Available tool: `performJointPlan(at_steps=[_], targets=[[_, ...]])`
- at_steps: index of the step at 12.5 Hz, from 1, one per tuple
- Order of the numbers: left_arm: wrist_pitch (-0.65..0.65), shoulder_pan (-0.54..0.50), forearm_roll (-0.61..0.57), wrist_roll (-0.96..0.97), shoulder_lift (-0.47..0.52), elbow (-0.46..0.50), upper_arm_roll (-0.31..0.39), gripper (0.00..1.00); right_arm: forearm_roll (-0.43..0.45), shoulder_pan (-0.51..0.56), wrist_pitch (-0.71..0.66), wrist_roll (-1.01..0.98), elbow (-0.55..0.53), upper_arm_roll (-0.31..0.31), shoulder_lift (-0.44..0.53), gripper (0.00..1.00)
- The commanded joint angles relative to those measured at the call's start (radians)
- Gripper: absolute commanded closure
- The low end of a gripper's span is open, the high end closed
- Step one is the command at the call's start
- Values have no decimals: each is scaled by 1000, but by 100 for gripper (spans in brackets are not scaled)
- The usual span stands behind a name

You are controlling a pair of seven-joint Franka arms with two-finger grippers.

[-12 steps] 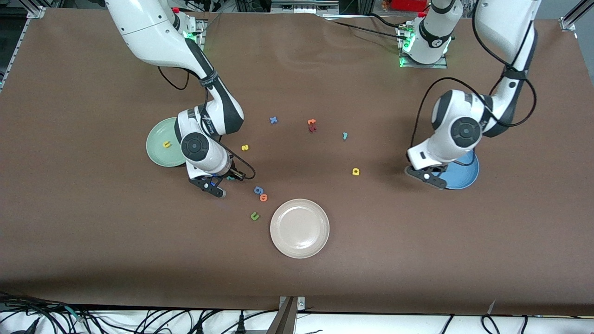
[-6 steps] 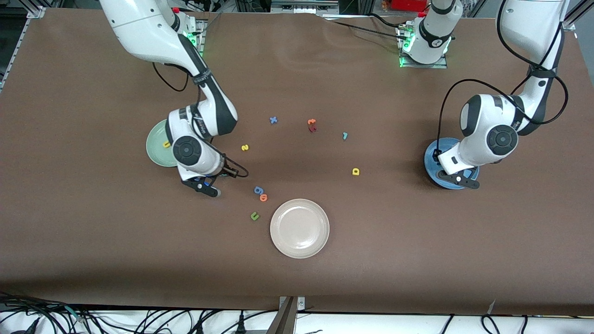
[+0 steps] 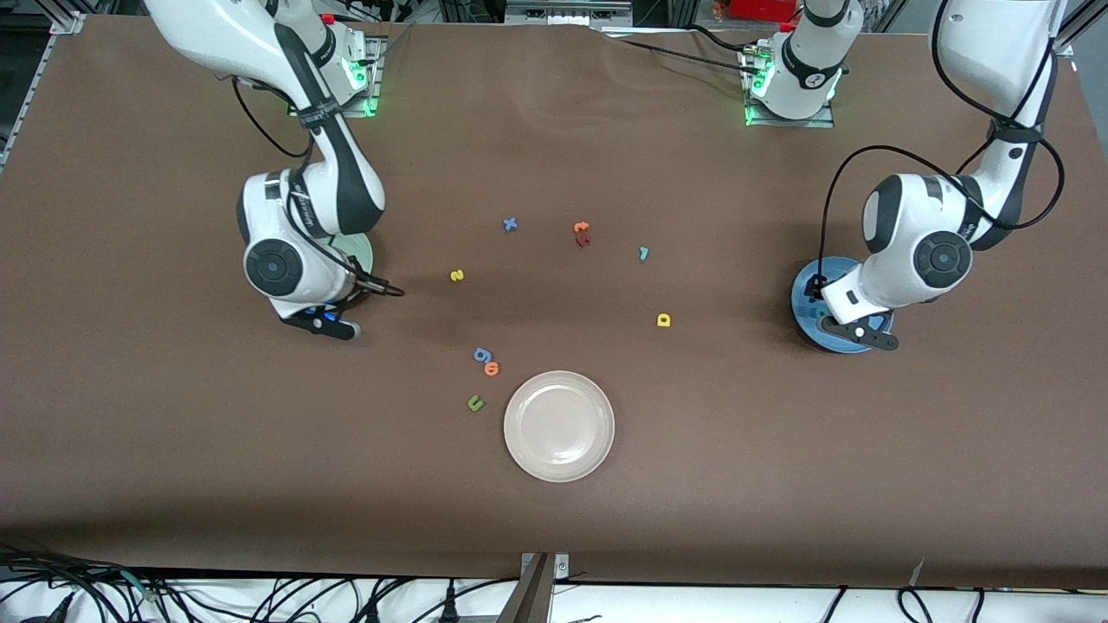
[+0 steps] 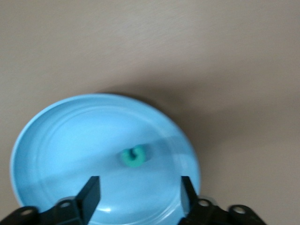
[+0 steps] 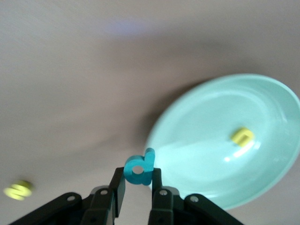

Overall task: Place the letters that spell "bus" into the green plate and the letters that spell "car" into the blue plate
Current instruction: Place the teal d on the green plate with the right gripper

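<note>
While the right gripper pinches the teal b above the green plate's rim, a yellow u lies inside. Over the blue plate, the left gripper stands open above the c.

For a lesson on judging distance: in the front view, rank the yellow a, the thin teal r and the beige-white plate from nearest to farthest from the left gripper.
From the left gripper, open over the blue plate:
1. Yellow a, mid-table.
2. Thin teal r, nearer the bases.
3. Beige-white plate, nearest the camera.
</note>
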State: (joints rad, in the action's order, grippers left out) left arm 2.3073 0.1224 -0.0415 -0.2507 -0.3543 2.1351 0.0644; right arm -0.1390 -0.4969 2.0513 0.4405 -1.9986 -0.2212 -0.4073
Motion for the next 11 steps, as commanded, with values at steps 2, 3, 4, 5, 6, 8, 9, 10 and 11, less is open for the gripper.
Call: performJointPlan(at_steps=[2,3,4,5,6,8,9,10,11], targets=[[-3,117,20,-2,29,-13,-69,1,-7,-3,45,-109,-159,-46,76,87],[1,152,22,-2,28,-35,-75,1,-5,-3,68,-109,-181,-46,73,85],[1,186,25,2,22,-55,-75,2,-5,-3,78,-109,-189,-46,64,83],[4,209,25,34,12,-78,-75,4,-7,-3,78,-109,-189,-46,59,64],[20,227,25,77,-3,-104,-75,7,-7,-3,73,-109,-186,-46,58,15],[30,269,37,180,-41,-153,-75,7,-5,-3,61,-97,-169,-46,68,2],[32,290,66,229,-63,-168,-75,7,-8,-6,40,-91,-151,-38,73,2],[32,314,90,264,-81,-182,-75,1,-14,-12,11,-73,-114,-35,73,2],[34,322,112,309,-95,-184,-75,1,-14,-15,-5,-30,-82,-8,71,3]])
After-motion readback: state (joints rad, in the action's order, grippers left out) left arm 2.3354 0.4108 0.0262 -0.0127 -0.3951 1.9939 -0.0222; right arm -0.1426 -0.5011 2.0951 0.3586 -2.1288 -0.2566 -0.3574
